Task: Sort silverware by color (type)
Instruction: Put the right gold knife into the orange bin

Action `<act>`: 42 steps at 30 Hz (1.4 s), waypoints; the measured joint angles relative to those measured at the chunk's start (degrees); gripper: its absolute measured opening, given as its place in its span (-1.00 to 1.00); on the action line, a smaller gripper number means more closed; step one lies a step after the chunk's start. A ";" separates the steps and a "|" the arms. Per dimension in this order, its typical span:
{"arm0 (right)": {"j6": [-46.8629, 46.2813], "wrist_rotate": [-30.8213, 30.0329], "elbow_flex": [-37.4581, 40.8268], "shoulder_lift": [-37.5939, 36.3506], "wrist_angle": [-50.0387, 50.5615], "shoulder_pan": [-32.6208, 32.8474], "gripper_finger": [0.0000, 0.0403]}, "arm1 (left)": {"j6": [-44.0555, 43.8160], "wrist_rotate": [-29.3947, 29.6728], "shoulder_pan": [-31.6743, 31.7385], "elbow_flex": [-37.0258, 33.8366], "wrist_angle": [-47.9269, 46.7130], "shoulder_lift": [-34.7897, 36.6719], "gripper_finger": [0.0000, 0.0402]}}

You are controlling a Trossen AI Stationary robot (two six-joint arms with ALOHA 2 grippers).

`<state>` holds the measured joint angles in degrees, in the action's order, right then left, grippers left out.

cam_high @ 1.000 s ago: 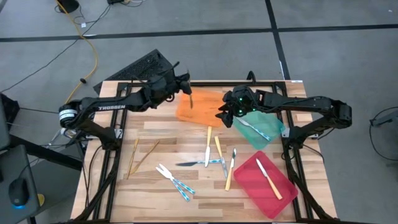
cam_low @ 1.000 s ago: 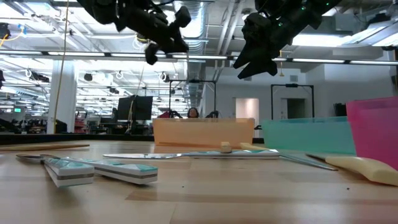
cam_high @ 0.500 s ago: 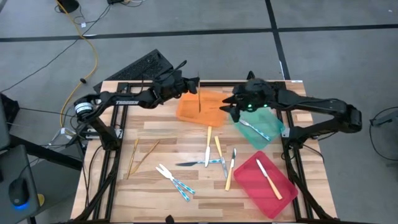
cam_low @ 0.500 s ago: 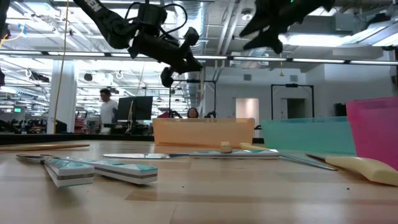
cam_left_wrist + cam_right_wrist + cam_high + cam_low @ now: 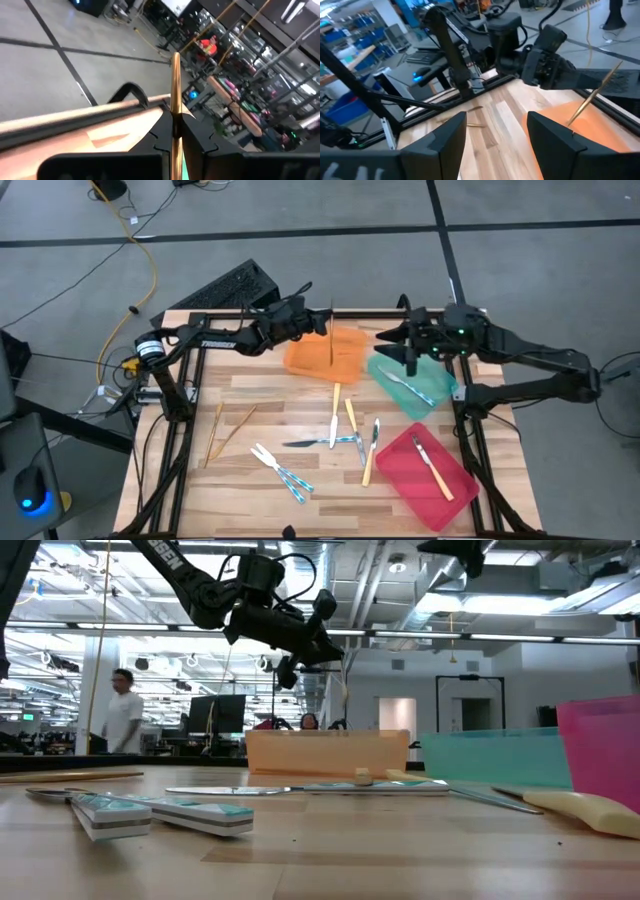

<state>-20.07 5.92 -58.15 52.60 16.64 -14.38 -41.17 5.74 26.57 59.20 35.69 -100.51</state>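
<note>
My left gripper (image 5: 320, 325) is shut on a slim gold utensil (image 5: 330, 345) above the orange tray (image 5: 305, 360); the utensil also shows in the low view (image 5: 345, 690). My right gripper (image 5: 395, 350) is open and empty, above the far-left end of the green tray (image 5: 430, 395). Two gold utensils (image 5: 215, 430) lie flat on the table at the left. Blue-handled ones (image 5: 282, 471) and yellow-handled ones (image 5: 349, 419) lie in the middle. My left gripper pinches the gold utensil between its two fingers (image 5: 192, 135) at a point on its shaft (image 5: 175, 120); most of its length sticks out past the fingertips. The utensil (image 5: 345, 700) hangs nearly upright below the gripper, clear of the orange tray.
The green tray holds a blue-handled utensil (image 5: 410, 387). The red tray (image 5: 400, 465) at the near right holds a yellow-handled knife (image 5: 432, 468). A black speckled slab lies beyond the table's far left corner. A person (image 5: 122, 710) walks in the room behind.
My left gripper has carried the gold utensil toward the table's right, from the orange tray's left end to over its middle. My right gripper has risen and drawn back toward the right, from the orange tray's right end to above the green tray.
</note>
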 joint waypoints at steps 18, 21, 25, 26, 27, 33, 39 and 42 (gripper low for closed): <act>0.59 -3.19 0.04 -0.80 0.26 4.75 0.14 | 6.76 4.08 -1.03 0.02 -3.39 0.04 -0.97; 0.58 -3.20 0.04 -0.78 0.50 4.73 0.14 | 11.40 0.04 -0.40 0.48 -2.26 0.04 -0.97; 0.58 -3.20 0.04 -0.79 0.72 4.71 0.14 | 22.16 -8.48 0.42 4.91 -8.64 0.09 -0.97; 0.58 -3.20 0.04 -0.79 0.99 4.73 0.14 | 26.19 -9.22 0.38 6.45 -12.51 0.09 -0.97; 0.58 -3.20 0.04 -0.79 1.12 4.73 0.14 | 30.42 -9.58 0.23 8.09 -16.85 0.09 -0.97; 0.57 -3.20 0.04 -0.79 1.27 4.73 0.14 | 51.33 -9.77 -0.78 15.63 -35.40 0.15 -0.97; 0.57 -3.20 0.04 -0.79 1.27 4.73 0.14 | 59.62 -11.13 -1.06 16.00 -39.38 -0.55 -0.97; 0.56 -3.20 0.04 -0.76 1.27 4.73 0.14 | 61.99 -12.64 -1.38 15.80 -40.40 -2.09 -0.97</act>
<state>-19.51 2.72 -58.11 51.83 17.91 -9.65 20.82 -6.91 25.18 75.00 -4.71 -102.60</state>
